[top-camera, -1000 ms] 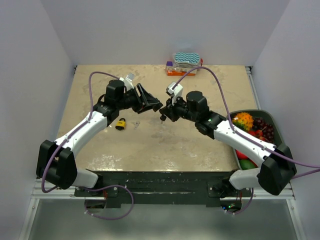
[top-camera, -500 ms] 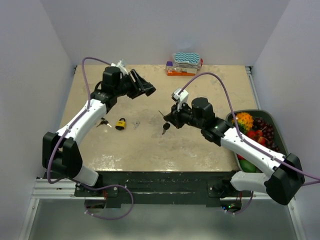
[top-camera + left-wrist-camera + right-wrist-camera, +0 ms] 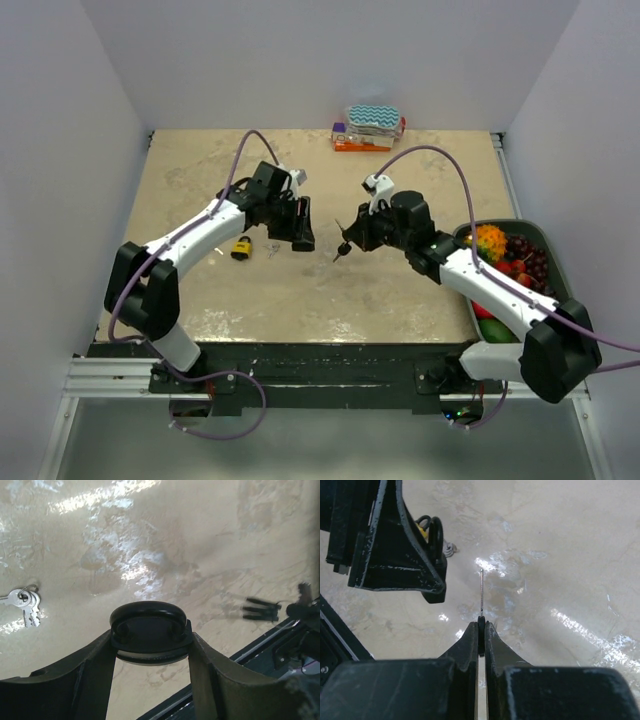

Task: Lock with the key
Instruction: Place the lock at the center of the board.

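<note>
My left gripper [image 3: 150, 639] is shut on a black padlock [image 3: 148, 625], which is clamped across its body with the shackle facing the camera. In the top view this gripper [image 3: 303, 228] hovers over the table's middle, pointing right. My right gripper [image 3: 481, 622] is shut on a key [image 3: 481, 592] by its black head, the thin blade sticking straight out toward the left gripper [image 3: 395, 540]. A small gap separates the blade tip from the padlock [image 3: 431, 532]. In the top view the right gripper [image 3: 350, 240] faces left, close to the left one.
A yellow padlock [image 3: 241, 247] lies on the table under the left arm, with a silver key ring [image 3: 272, 248] beside it; that key ring [image 3: 27, 605] also shows in the left wrist view. Boxes [image 3: 370, 128] stand at the back. A fruit tray [image 3: 548, 250] sits at the right edge.
The left arm swung to the back left and has come forward again to the table's middle, facing the right gripper. The right gripper shifted slightly right, still holding the key.
</note>
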Controlling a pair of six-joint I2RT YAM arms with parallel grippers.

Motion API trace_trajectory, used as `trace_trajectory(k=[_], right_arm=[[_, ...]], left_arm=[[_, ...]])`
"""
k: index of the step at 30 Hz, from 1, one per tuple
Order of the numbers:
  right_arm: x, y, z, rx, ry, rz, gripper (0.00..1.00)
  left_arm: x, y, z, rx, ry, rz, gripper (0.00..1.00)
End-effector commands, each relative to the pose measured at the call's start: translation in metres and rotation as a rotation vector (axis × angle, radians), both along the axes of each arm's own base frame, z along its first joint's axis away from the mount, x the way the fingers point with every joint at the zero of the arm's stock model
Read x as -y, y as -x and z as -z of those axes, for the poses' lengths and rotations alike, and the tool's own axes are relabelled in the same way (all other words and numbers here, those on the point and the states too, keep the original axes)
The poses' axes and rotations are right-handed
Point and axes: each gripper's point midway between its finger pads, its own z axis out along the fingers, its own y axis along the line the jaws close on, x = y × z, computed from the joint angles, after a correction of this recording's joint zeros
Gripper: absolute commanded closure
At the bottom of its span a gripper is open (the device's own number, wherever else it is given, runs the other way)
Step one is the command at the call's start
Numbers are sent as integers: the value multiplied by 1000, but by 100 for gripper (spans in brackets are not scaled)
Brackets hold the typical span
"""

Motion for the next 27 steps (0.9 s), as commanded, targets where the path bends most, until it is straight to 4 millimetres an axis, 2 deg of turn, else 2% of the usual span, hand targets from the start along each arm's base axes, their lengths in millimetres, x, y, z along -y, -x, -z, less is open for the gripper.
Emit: trace_trajectory(k=[1,5,6,10,11,21,27], right_arm=[[-4,-8,10,-36,-51,10,100],[-7,-10,29,-71,-51,6,100],[-7,-10,39,-92,-42,5,100],[-12,-15,52,-105,-50,2,100],[-13,-15,54,-111,-53,3,100],[-18,-23,83,-153,-73,23,100],[-18,-31,96,-172,-77,42,100]], left_arm=[[0,-2,18,-20,-22,20,100],[6,-2,43,-94,-26,26,100],[6,-2,48,-109,-31,26,100],[10,-5,63,-147,-51,27,100],[9,-4,72,-166,-74,22,100],[8,-12,101,-213,-154,-18,100],[2,-16,116,-232,-206,-50,86]])
